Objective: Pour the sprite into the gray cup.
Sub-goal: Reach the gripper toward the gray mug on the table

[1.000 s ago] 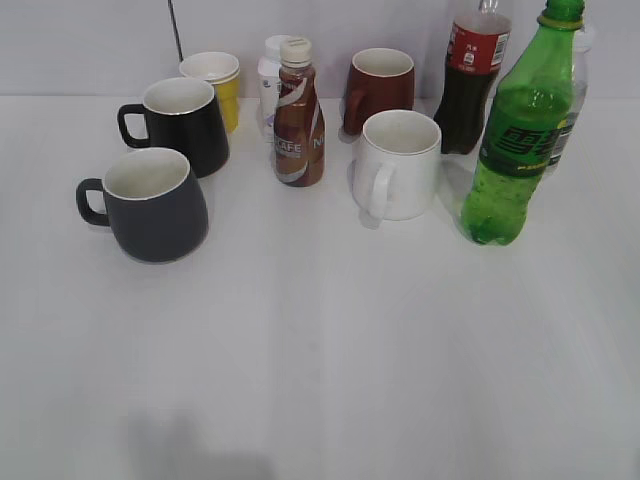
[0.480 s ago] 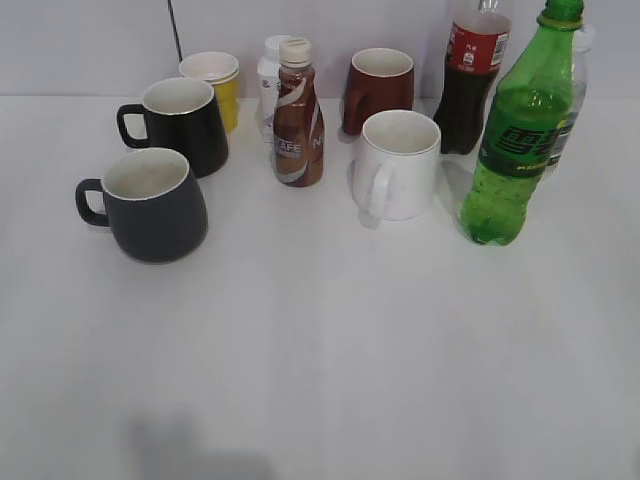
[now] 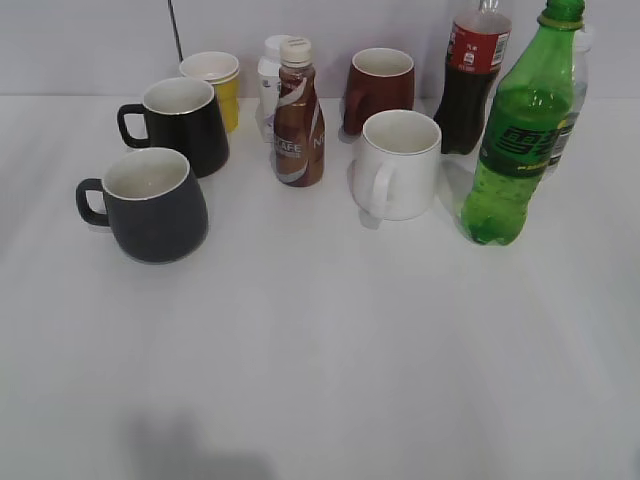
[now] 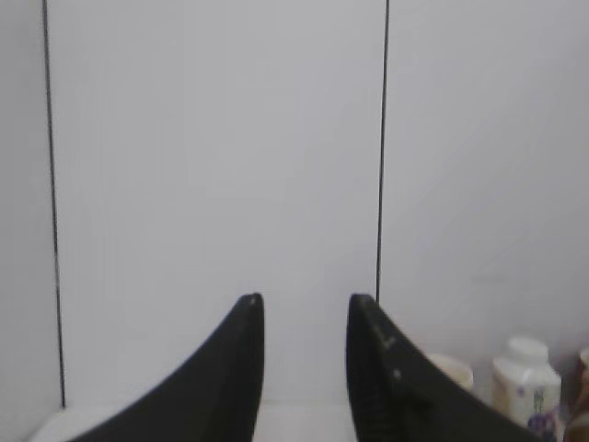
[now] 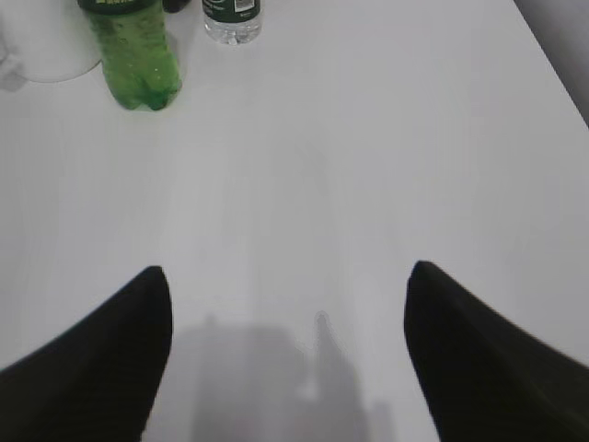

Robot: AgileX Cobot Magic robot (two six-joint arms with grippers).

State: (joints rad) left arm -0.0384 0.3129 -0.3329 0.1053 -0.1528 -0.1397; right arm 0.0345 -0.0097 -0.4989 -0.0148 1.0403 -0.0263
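Observation:
The sprite [image 3: 518, 130], a tall green bottle with a dark label, stands upright at the right of the table; its base also shows at the top left of the right wrist view [image 5: 136, 55]. The gray cup [image 3: 152, 205], dark matte with a cream inside, stands at the left, handle pointing left. Neither gripper shows in the exterior view. My right gripper [image 5: 287, 276] is open wide and empty above bare table, well short of the sprite. My left gripper [image 4: 306, 304] is open and empty, facing the back wall.
A glossy black mug [image 3: 182, 125], a yellow cup [image 3: 216, 85], a brown coffee bottle [image 3: 298, 115], a white bottle [image 3: 270, 80], a brown mug [image 3: 380, 88], a white mug [image 3: 396, 165], a cola bottle [image 3: 472, 75] and a small clear water bottle [image 5: 232, 18] crowd the back.

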